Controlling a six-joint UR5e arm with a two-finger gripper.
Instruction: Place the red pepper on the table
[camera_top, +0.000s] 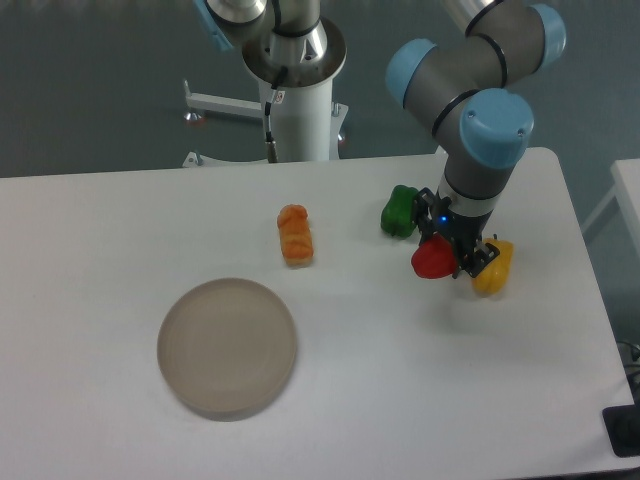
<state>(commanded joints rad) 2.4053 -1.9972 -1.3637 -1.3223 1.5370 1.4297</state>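
One red pepper (433, 260) at the end effector (455, 262); stem direction unclear.

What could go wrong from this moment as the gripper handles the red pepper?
The red pepper sits at the gripper with the green pepper and yellow pepper well below, out of the fingers' reach. Once released, the rounded pepper could roll on the table.

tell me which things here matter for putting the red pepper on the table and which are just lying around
Part of the job:
- small glossy red bell pepper, between the jaws
- two-finger gripper
- flat white tabletop

Just lying about:
- green bell pepper
- yellow bell pepper
- orange ridged food item
- round beige-grey plate
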